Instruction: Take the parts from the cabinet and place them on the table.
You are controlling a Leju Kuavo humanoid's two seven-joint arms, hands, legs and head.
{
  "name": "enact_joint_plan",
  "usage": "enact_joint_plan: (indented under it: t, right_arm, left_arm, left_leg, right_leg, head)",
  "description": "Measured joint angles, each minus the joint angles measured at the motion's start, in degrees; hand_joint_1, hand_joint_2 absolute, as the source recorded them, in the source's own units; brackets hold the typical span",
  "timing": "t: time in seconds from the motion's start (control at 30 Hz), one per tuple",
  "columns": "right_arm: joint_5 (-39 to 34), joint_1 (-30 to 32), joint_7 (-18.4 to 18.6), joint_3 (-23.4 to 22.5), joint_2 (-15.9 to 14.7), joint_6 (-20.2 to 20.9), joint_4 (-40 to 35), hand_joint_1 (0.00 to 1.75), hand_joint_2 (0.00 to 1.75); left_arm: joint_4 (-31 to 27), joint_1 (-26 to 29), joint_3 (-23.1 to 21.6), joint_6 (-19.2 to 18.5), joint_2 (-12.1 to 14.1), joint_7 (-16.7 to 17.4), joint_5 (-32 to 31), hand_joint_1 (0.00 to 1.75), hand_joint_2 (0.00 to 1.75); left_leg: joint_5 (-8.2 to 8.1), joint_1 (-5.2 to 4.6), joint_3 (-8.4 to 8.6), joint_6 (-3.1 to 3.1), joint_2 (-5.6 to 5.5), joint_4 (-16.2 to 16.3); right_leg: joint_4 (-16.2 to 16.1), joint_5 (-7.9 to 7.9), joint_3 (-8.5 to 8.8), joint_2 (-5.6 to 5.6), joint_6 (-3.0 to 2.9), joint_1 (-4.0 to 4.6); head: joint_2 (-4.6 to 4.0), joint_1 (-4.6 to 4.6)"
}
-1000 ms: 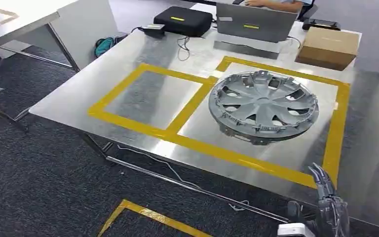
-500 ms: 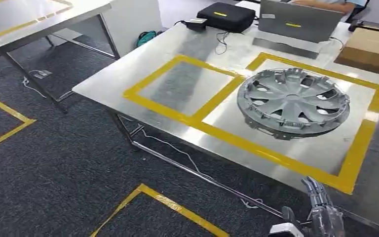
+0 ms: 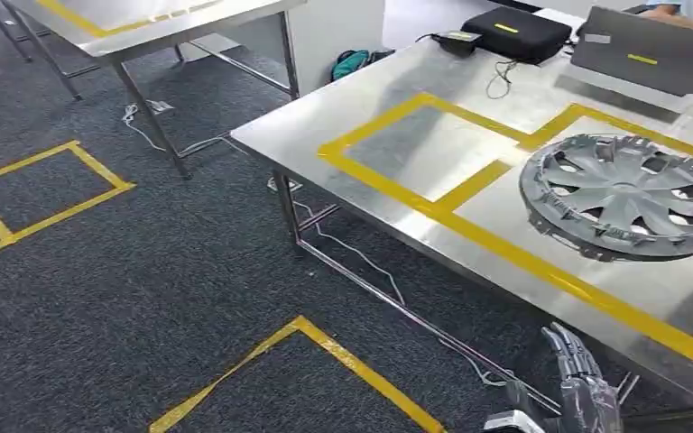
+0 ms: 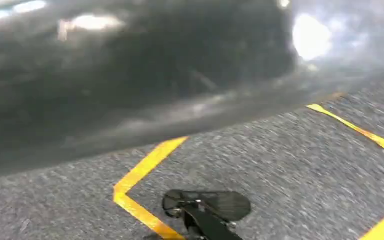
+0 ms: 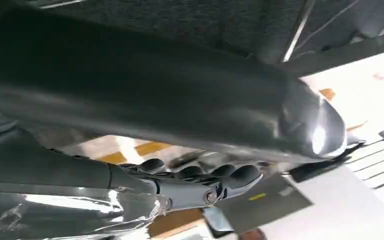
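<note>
Shift since earlier: whole head view slides left to right, so the camera is turning left with the body; the things on the table do not move on it. A second steel table point(image 3: 158, 23) with yellow tape and a taped square on the dark carpet point(image 3: 41, 194) now come into view at the left.
Part: a silver-grey plastic wheel cover with curved spokes point(image 3: 627, 194) lies flat inside the right-hand yellow-taped rectangle point(image 3: 541, 266) of the brushed-steel table point(image 3: 325, 117), near the table's right edge, nothing touching it.
Right hand: right hand point(image 3: 582, 383) hangs low beside the table's front edge, grasping nothing; its dark fingers point(image 5: 200, 175) look loosely extended and apart, so I judge it released.
Left hand: state cannot be told; its wrist view looks down at blurred carpet and yellow tape point(image 4: 145, 170).
Step in hand: by my judgement one part is delivered and the robot is turning back towards the cabinet for the next.
Doing it well: keep both arms tucked low and clear of the table's front edge and legs through the turn, finish the turn squarely before reaching, and keep the hands free for the next grasp.
Far edge: a black case point(image 3: 514, 32) and a grey laptop point(image 3: 654, 54) sit along the table's far edge.
</note>
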Motion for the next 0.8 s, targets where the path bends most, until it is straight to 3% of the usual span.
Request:
enact_joint_plan:
  t: [0.03,0.07,0.1,0.17,0.2,0.23,0.27,0.33,0.37,0.4,0.43,0.47,0.5,0.53,0.57,0.6,0.7,0.73,0.77,0.8]
  right_arm:
    - [0.4,-0.4,-1.0,-0.1,0.0,0.0,0.0,0.0,0.0]
    - [0.8,-0.5,-2.0,-0.1,0.0,-0.1,-0.2,0.0,0.0]
    - [0.9,-0.6,-3.0,-0.1,0.0,-0.1,-0.4,0.0,0.0]
    - [0.0,-1.2,-4.4,0.0,0.0,-0.1,-1.0,0.0,0.0]
    - [-1.2,-1.8,-4.7,0.4,0.0,-0.1,-1.3,0.0,0.0]
    - [-2.3,-2.6,-4.9,0.9,0.0,-0.1,-1.4,0.0,0.0]
    - [-3.3,-3.0,-5.0,1.3,0.0,-0.2,-1.5,0.0,0.0]
    - [-5.8,-3.7,-4.9,2.5,-0.4,-0.2,-1.4,0.0,0.0]
    - [-7.2,-4.3,-4.7,3.2,-0.7,-0.2,-1.2,0.0,0.0]
    - [-8.7,-4.9,-4.4,4.0,-1.1,-0.1,-1.0,0.0,0.0]
    - [-10.2,-5.5,-4.2,4.7,-1.4,-0.1,-0.7,0.0,0.0]
    - [-11.3,-6.0,-3.8,5.5,-1.9,0.0,-0.3,0.0,0.0]
    - [-12.1,-6.5,-3.3,6.2,-2.3,0.1,0.3,0.0,0.0]
    - [-12.6,-6.8,-3.0,6.7,-2.8,0.1,0.7,0.0,0.0]
    - [-13.1,-6.9,-2.7,7.1,-3.2,0.1,1.2,0.0,0.0]
    - [-13.6,-7.2,-2.1,7.6,-3.7,0.2,1.9,0.0,0.0]
    - [-15.9,-8.3,-0.1,8.5,-4.5,0.5,4.9,0.0,0.0]
    - [-16.2,-8.6,-0.1,8.7,-4.8,0.6,5.7,0.0,0.0]
    - [-16.4,-8.6,-0.1,9.0,-4.9,0.6,6.5,0.0,0.0]
    - [-16.6,-8.5,0.2,9.1,-5.2,0.6,7.3,0.0,0.0]
  left_arm:
    - [0.0,0.0,0.0,0.2,-0.1,0.0,0.2,0.0,0.0]
    - [0.0,0.0,0.0,0.3,-0.1,0.1,0.4,0.0,0.0]
    - [0.0,0.1,0.0,0.4,0.0,0.1,0.5,0.0,0.0]
    - [0.0,0.5,0.0,0.8,-0.1,0.2,0.5,0.0,0.0]
    - [0.0,0.6,0.0,1.0,0.0,0.2,0.5,0.0,0.0]
    - [0.0,0.7,0.0,1.1,0.0,0.2,0.5,0.0,0.0]
    - [0.0,0.6,0.0,1.2,0.0,0.2,0.5,0.0,0.0]
    - [0.1,0.4,0.0,1.2,0.0,0.2,0.5,0.0,0.0]
    - [0.2,0.4,0.0,1.3,0.0,0.2,0.5,0.0,0.0]
    - [0.2,0.4,0.0,1.3,0.0,0.2,0.5,0.0,0.0]
    - [0.2,0.5,0.0,1.3,0.0,0.2,0.5,0.0,0.0]
    - [0.3,0.4,0.0,1.1,0.0,0.1,0.5,0.0,0.0]
    - [0.3,0.4,0.0,1.1,0.0,0.0,0.5,0.0,0.0]
    - [0.3,0.3,0.0,1.0,-0.1,0.0,0.5,0.0,0.0]
    - [0.3,0.0,0.0,0.8,-0.1,-0.1,0.5,0.0,0.0]
    - [0.4,0.0,0.0,0.8,-0.2,-0.2,0.5,0.0,0.0]
    - [0.4,0.4,0.0,0.8,-0.1,-0.2,0.5,0.0,0.0]
    - [0.4,0.4,0.0,0.8,-0.2,-0.2,0.5,0.0,0.0]
    - [0.4,0.3,0.0,0.8,-0.1,-0.2,0.5,0.0,0.0]
    - [0.4,0.1,0.0,0.8,-0.2,-0.2,0.5,0.0,0.0]
  left_leg:
    - [0.44,-0.09,-0.34,-0.14,-0.45,0.0]
    - [0.75,-0.26,-0.76,-0.33,-0.98,0.4]
    - [1.18,-0.07,-1.12,-0.67,-1.41,0.2]
    - [2.13,0.09,-1.5,-1.41,-2.72,0.0]
    - [1.99,0.18,-1.79,-1.56,-2.74,0.4]
    - [-0.38,-0.12,-2.58,-1.95,-0.21,2.0]
    - [-3.43,0.07,-4.03,-2.43,1.65,5.6]
    - [-8.78,0.65,-7.4,-3.21,3.46,15.2]
    - [-10.16,1.03,-8.15,-3.55,3.71,18.5]
    - [-10.13,1.4,-7.56,-3.83,3.8,18.7]
    - [-8.97,1.7,-5.56,-4.1,3.96,16.3]
    - [-7.08,1.94,-2.34,-4.34,4.44,11.5]
    - [-5.17,2.1,1.6,-4.61,5.68,5.6]
    - [-4.1,2.13,4.93,-4.89,8.86,1.0]
    - [-4.23,1.88,5.08,-4.31,8.8,-0.4]
    - [-3.93,1.84,4.52,-3.45,7.89,0.0]
    - [-3.45,1.54,3.86,-1.96,6.23,0.0]
    - [-3.16,1.68,3.68,-1.49,5.79,0.0]
    - [-2.89,1.64,3.35,-1.06,5.18,0.0]
    - [-2.63,1.51,2.98,-0.69,4.48,0.0]
  right_leg:
    - [-3.5,-0.64,1.62,2.69,-0.53,0.01]
    - [-4.1,-0.2,1.4,2.39,-0.14,-0.1]
    - [-3.9,-0.06,1.17,1.74,-0.11,0.15]
    - [-3.8,0.66,0.91,0.64,-0.62,0.4]
    - [-4.3,1.43,0.77,-0.31,-0.88,-0.42]
    - [-4.3,1.77,0.35,-0.92,-1.09,-0.29]
    - [-4.3,2.05,-0.1,-1.72,-1.4,-0.31]
    - [-4.3,2.65,-1.0,-3.52,-1.28,-0.29]
    - [-4.2,2.96,-1.49,-4.4,-1.21,-0.32]
    - [-4.2,3.23,-1.91,-5.2,-1.05,-0.37]
    - [-4.1,3.5,-2.28,-5.94,-0.75,-0.45]
    - [-4.0,3.72,-2.13,-6.69,-0.48,-0.58]
    - [-3.7,3.89,-2.35,-7.42,-0.21,-0.74]
    - [-3.5,3.92,-2.55,-8.07,0.11,-0.5]
    - [-2.7,3.79,-3.08,-8.81,0.49,-0.25]
    - [-2.7,4.08,-3.16,-9.34,0.86,-0.24]
    - [-2.8,4.12,-3.02,-10.55,1.7,-0.8]
    - [-1.7,2.87,-3.8,-7.2,2.29,-1.07]
    - [1.4,0.54,-5.03,-4.19,2.32,-1.15]
    - [6.3,-2.09,-7.03,-2.82,2.25,-1.1]
  head:
    - [0.0,0.0]
    - [0.0,-0.13]
    - [0.0,0.04]
    - [0.0,0.02]
    - [0.0,0.0]
    - [0.0,-0.29]
    - [0.0,-0.65]
    - [0.0,-0.63]
    - [0.0,-0.66]
    - [0.0,-0.66]
    - [0.0,-0.68]
    - [0.0,-0.66]
    - [0.0,-0.66]
    - [0.0,-0.74]
    - [0.0,-1.01]
    - [0.0,-0.68]
    - [0.0,-0.79]
    - [0.0,-0.66]
    - [0.0,-0.68]
    - [0.0,-0.63]
